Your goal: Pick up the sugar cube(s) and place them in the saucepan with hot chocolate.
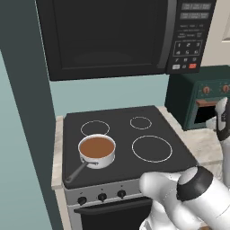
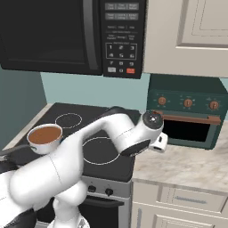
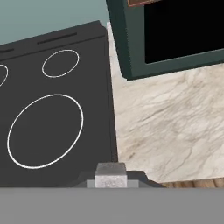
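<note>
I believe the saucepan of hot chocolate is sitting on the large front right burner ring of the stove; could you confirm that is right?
Not quite. The saucepan of hot chocolate sits at the front left of the stove, as the left base view shows; the large front right burner ring has nothing on it.

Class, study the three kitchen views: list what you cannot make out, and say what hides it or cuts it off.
- Microwave keypad labels: too small, right base view.
- Stove front: partly behind the white arm, left base view.
- Toaster oven: top cut off by the frame, hand view.
- Saucepan handle: end cut off by the frame, right base view.
</note>
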